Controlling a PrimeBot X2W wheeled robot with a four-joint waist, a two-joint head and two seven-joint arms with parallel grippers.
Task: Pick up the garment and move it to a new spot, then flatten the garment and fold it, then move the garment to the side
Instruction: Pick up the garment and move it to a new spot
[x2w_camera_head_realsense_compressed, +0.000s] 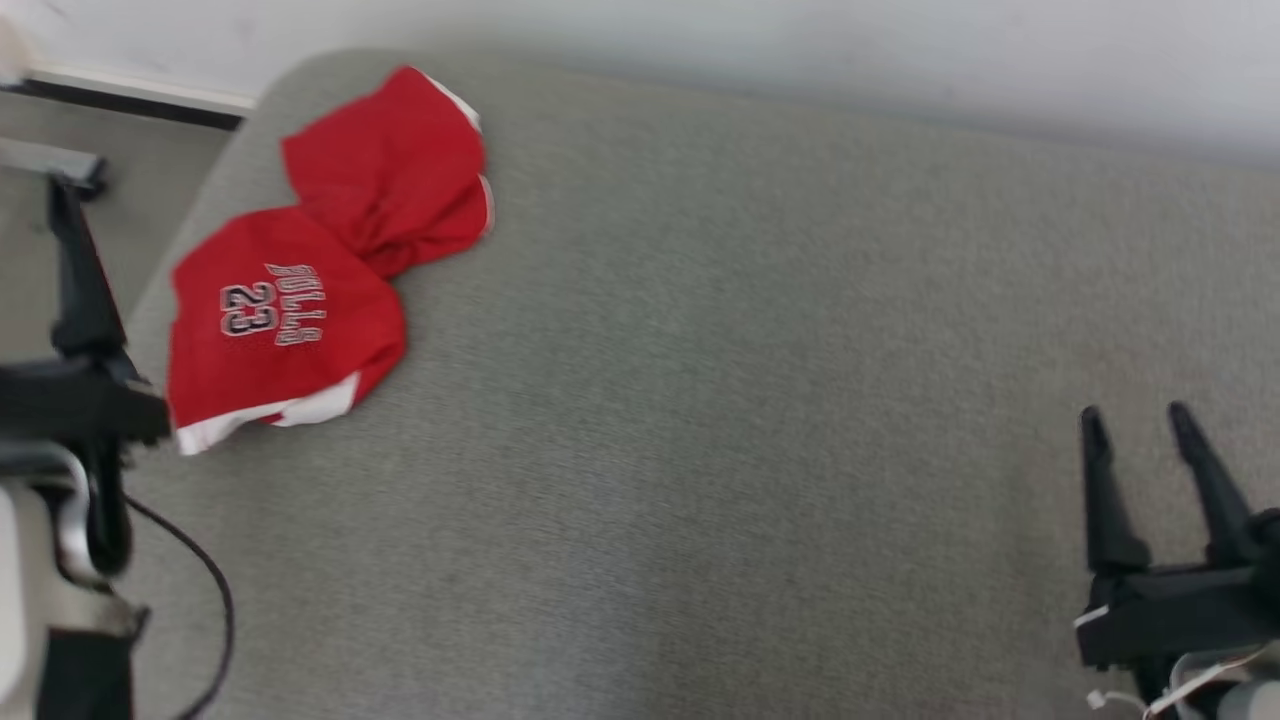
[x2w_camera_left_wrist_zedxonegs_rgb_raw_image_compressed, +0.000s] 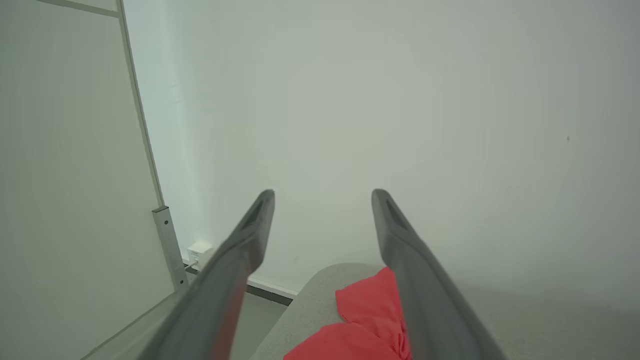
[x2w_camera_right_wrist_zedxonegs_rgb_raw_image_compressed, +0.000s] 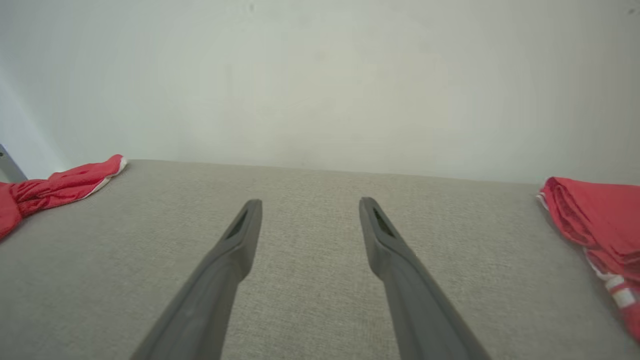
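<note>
The garment (x2w_camera_head_realsense_compressed: 330, 260) is a red jersey with white trim and the print "BULLS 23". It lies crumpled in two lumps at the far left corner of the grey fabric surface (x2w_camera_head_realsense_compressed: 750, 400). One dark finger (x2w_camera_head_realsense_compressed: 75, 270) of my left gripper rises at the left edge, well above the surface and beside the garment. In the left wrist view the left gripper (x2w_camera_left_wrist_zedxonegs_rgb_raw_image_compressed: 322, 192) is open and empty, with the garment (x2w_camera_left_wrist_zedxonegs_rgb_raw_image_compressed: 370, 305) below its fingers. My right gripper (x2w_camera_head_realsense_compressed: 1135, 415) hovers open and empty at the lower right, far from the garment. The right wrist view shows the right gripper (x2w_camera_right_wrist_zedxonegs_rgb_raw_image_compressed: 311, 201) over bare fabric, the garment (x2w_camera_right_wrist_zedxonegs_rgb_raw_image_compressed: 60, 182) at its left.
A second red cloth (x2w_camera_right_wrist_zedxonegs_rgb_raw_image_compressed: 595, 215) with white trim lies at the right edge of the right wrist view. A pale wall (x2w_camera_head_realsense_compressed: 800, 40) borders the surface's far side. Floor, a metal post (x2w_camera_left_wrist_zedxonegs_rgb_raw_image_compressed: 170, 245) and a white socket (x2w_camera_left_wrist_zedxonegs_rgb_raw_image_compressed: 199, 251) lie past the left corner. A black cable (x2w_camera_head_realsense_compressed: 215, 590) hangs by my left arm.
</note>
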